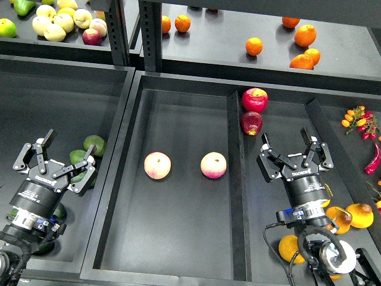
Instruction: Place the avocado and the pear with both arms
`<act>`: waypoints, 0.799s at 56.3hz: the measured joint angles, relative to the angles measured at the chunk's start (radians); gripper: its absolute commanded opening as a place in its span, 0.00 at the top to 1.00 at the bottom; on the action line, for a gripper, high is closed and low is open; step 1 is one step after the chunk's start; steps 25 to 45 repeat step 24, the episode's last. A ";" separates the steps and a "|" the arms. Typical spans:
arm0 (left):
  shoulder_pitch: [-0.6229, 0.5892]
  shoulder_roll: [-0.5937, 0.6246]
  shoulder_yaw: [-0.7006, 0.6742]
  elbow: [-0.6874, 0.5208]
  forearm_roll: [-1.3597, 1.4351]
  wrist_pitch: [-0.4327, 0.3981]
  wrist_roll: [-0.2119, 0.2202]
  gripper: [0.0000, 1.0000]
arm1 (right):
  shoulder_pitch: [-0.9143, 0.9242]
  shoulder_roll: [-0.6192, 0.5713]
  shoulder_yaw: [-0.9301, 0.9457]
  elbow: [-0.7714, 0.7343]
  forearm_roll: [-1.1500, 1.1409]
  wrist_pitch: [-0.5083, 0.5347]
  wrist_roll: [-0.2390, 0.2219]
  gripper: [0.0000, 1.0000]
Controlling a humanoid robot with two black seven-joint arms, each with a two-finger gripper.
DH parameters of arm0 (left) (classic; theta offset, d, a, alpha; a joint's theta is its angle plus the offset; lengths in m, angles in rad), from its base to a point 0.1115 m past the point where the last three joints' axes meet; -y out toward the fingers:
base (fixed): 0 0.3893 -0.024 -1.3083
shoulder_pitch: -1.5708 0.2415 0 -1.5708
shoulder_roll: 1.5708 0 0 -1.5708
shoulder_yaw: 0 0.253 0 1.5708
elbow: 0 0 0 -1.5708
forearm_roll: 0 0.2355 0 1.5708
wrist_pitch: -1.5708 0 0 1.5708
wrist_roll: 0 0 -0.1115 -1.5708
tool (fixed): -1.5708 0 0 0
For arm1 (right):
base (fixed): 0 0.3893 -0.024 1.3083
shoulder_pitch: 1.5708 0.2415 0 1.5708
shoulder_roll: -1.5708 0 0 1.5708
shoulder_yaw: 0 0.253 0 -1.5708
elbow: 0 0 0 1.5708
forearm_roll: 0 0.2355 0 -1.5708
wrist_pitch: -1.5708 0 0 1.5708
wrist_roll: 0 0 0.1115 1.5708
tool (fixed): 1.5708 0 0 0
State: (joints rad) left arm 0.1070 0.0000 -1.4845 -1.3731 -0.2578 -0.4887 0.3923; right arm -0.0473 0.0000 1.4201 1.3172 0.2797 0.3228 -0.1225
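Observation:
My left gripper (pixel 58 162) is open over the left bin, just left of the green avocados (pixel 94 143). A second avocado (pixel 77 157) shows between its fingers. A darker avocado (pixel 59 210) lies low in the bin, partly hidden behind my left arm. My right gripper (pixel 292 156) is open and empty above the right compartment. The pear (pixel 361 215), orange-yellow with a reddish-brown blotch, lies at the right edge, right of my right wrist. Another orange-yellow fruit (pixel 290 247) lies by the arm's base.
Two pale pink-yellow fruits (pixel 157 165) (pixel 213 165) lie in the middle tray (pixel 178 238). Two red apples (pixel 254 99) sit at the right compartment's far end. Oranges (pixel 254 46) and pale apples (pixel 56 22) are on the back shelf. Chillies (pixel 375 159) lie far right.

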 measured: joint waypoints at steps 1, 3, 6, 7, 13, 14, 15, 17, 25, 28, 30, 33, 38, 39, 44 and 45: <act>0.000 0.000 0.001 0.000 0.000 0.000 0.000 0.01 | 0.000 0.000 -0.002 0.000 0.000 -0.004 0.000 0.00; 0.000 0.000 0.003 -0.001 0.000 0.000 -0.001 0.01 | 0.000 0.000 -0.007 -0.001 0.000 -0.011 0.000 0.00; 0.000 0.000 0.009 -0.001 0.000 0.000 -0.001 0.01 | 0.000 0.000 -0.017 -0.002 0.000 -0.018 0.000 0.00; 0.000 0.000 0.011 -0.001 0.000 0.000 -0.001 0.01 | 0.000 0.000 -0.021 -0.002 0.000 -0.019 0.000 0.00; 0.000 0.000 0.029 -0.001 0.000 0.000 -0.001 0.01 | -0.001 0.000 -0.049 -0.003 0.000 -0.023 -0.001 0.00; 0.000 0.000 0.033 -0.001 0.000 0.000 -0.001 0.01 | -0.001 0.000 -0.054 -0.003 0.000 -0.023 -0.001 0.00; 0.000 0.000 0.035 -0.001 0.000 0.000 -0.001 0.01 | -0.001 0.000 -0.057 -0.003 0.000 -0.023 -0.001 0.00; 0.000 0.000 0.040 -0.001 0.000 0.000 -0.001 0.01 | -0.001 0.000 -0.063 -0.003 0.000 -0.023 -0.001 0.00; 0.000 0.000 0.054 -0.003 0.002 0.000 -0.001 0.01 | -0.002 0.000 -0.075 -0.004 0.000 -0.024 -0.002 0.00; 0.000 0.000 0.054 -0.003 0.002 0.000 -0.001 0.01 | -0.002 0.000 -0.075 -0.004 0.000 -0.024 -0.002 0.00; 0.000 0.000 0.054 -0.003 0.002 0.000 -0.001 0.01 | -0.002 0.000 -0.075 -0.004 0.000 -0.024 -0.002 0.00; 0.000 0.000 0.054 -0.003 0.002 0.000 -0.001 0.01 | -0.002 0.000 -0.075 -0.004 0.000 -0.024 -0.002 0.00; 0.000 0.000 0.054 -0.003 0.002 0.000 -0.001 0.01 | -0.002 0.000 -0.075 -0.004 0.000 -0.024 -0.002 0.00; 0.000 0.000 0.054 -0.003 0.002 0.000 -0.001 0.01 | -0.002 0.000 -0.075 -0.004 0.000 -0.024 -0.002 0.00; 0.000 0.000 0.054 -0.003 0.002 0.000 -0.001 0.01 | -0.002 0.000 -0.075 -0.004 0.000 -0.024 -0.002 0.00; 0.000 0.000 0.054 -0.003 0.002 0.000 -0.001 0.01 | -0.002 0.000 -0.075 -0.004 0.000 -0.024 -0.002 0.00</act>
